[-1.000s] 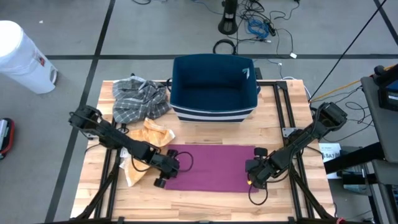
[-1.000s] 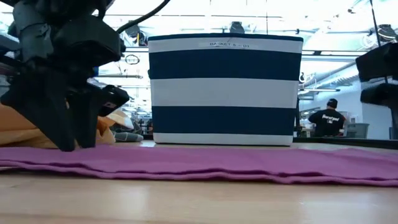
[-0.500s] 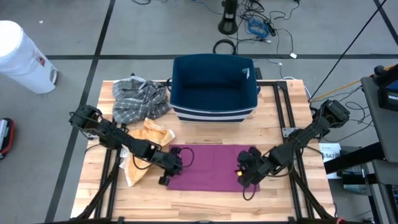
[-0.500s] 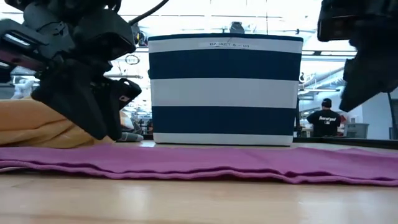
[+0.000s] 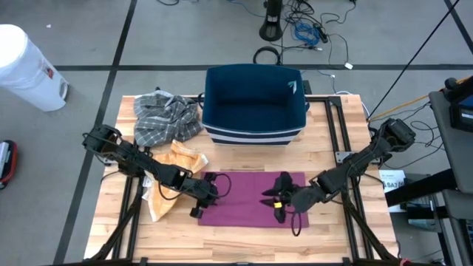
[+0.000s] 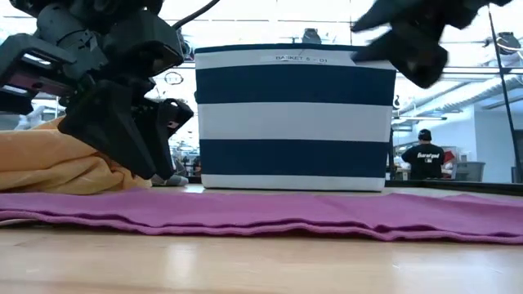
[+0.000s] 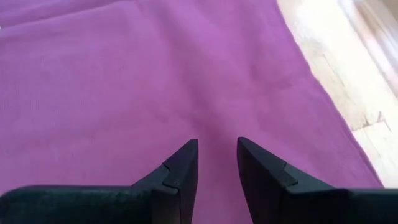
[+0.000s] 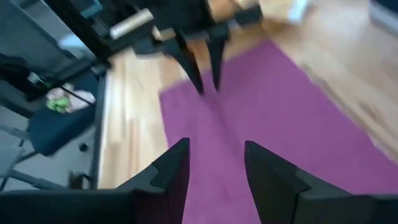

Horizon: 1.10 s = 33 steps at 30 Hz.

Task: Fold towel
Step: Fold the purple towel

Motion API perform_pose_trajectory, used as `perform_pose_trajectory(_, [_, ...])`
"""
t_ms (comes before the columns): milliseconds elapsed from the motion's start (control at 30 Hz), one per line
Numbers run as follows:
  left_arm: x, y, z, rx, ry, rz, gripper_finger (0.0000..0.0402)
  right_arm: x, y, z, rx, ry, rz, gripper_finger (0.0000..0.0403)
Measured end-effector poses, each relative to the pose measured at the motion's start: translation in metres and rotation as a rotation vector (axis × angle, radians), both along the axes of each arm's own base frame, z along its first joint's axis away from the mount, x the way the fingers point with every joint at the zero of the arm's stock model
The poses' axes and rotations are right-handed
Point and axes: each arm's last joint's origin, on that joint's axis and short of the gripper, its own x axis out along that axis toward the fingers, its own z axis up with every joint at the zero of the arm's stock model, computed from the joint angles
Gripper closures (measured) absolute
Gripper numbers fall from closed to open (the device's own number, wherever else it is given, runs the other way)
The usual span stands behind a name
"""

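A purple towel [image 5: 240, 198] lies spread flat on the wooden table, near its front edge; it also shows in the low view [image 6: 286, 211]. My left gripper [image 5: 207, 198] stands open over the towel's left end, its fingers slanting down [image 7: 216, 144]. Whether its tips touch the cloth, I cannot tell. My right gripper [image 5: 272, 201] is open with nothing between its fingers [image 8: 216, 146]. It hangs above the towel's right half, high up [image 6: 409, 37], and faces the left gripper.
A blue-and-white striped basket [image 5: 255, 103] stands behind the towel. A grey plaid cloth [image 5: 166, 118] lies at the far left, an orange cloth [image 5: 177, 166] beside the left arm. A white bin [image 5: 26, 66] stands off the table. A person [image 6: 425, 155] is far behind.
My right gripper has left the towel's right end, risen, and moved toward the table's left over the towel, tipping from steeply downward to a slant. The towel has stayed flat. My left gripper has tipped up a little at the towel's left end.
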Motion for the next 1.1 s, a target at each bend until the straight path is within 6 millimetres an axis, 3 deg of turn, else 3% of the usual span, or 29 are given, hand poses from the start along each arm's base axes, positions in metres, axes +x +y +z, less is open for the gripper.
perform_pose_trajectory(200, [0.002,-0.002,0.002,-0.013,-0.030,-0.007,0.0286,0.010,-0.004,0.004,-0.021,-0.088,-0.028,0.0264])
perform_pose_trajectory(600, [0.004,-0.001,0.004,0.045,-0.087,-0.064,0.0286,0.005,-0.013,-0.045,0.094,0.196,-0.303,0.0283])
perform_pose_trajectory(867, [0.004,-0.001,0.004,0.054,-0.089,-0.073,0.0286,0.013,-0.020,-0.037,0.062,0.236,-0.363,0.0293])
perform_pose_trajectory(1100, [0.005,-0.002,0.006,0.050,-0.107,-0.075,0.0286,0.026,-0.038,-0.038,0.029,0.345,-0.445,0.0264])
